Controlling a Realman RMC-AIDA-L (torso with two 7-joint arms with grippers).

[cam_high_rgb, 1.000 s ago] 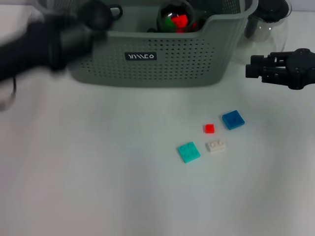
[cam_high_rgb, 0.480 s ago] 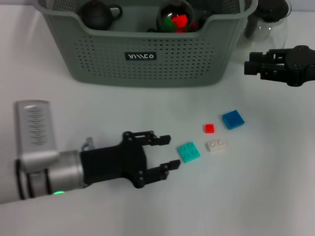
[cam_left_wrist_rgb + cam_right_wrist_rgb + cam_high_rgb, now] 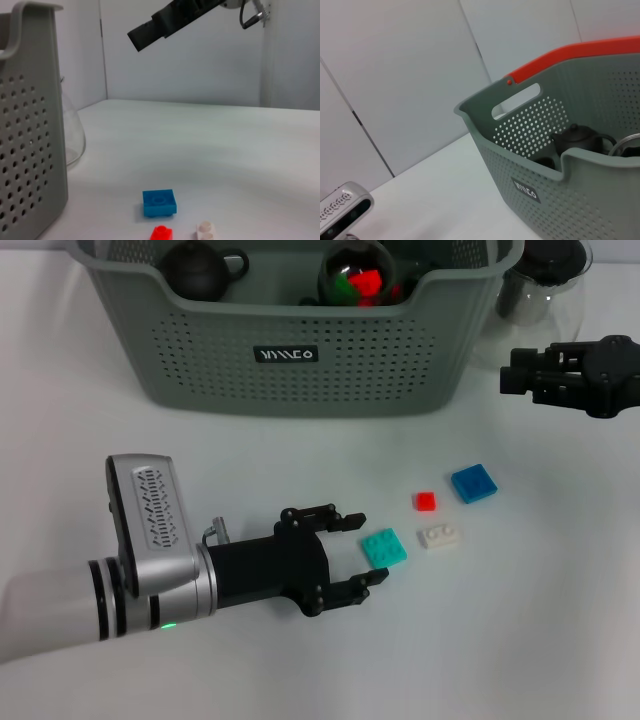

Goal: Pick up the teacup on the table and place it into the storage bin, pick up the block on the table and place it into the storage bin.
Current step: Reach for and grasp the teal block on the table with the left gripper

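surface [image 3: 560, 640]: your flat, matte white field, carrying everything.
storage bin [image 3: 300, 390]: grey-green perforated plastic at the far edge, a dark teapot [image 3: 195, 268] already inside.
left gripper [image 3: 368, 555]: low, jaws spread either side of the teal block.
right gripper [image 3: 512, 372]: parked by the bin; jaws, cannot tell.
teal block [image 3: 384, 548]: thin studded plate between your left jaws, red, white and blue ones just beyond.

Storage bin [image 3: 300, 350] at back, teapot [image 3: 196, 268] inside; glass pitcher [image 3: 545, 285] to its right. Four blocks [image 3: 384, 549] lie in front, right of centre.
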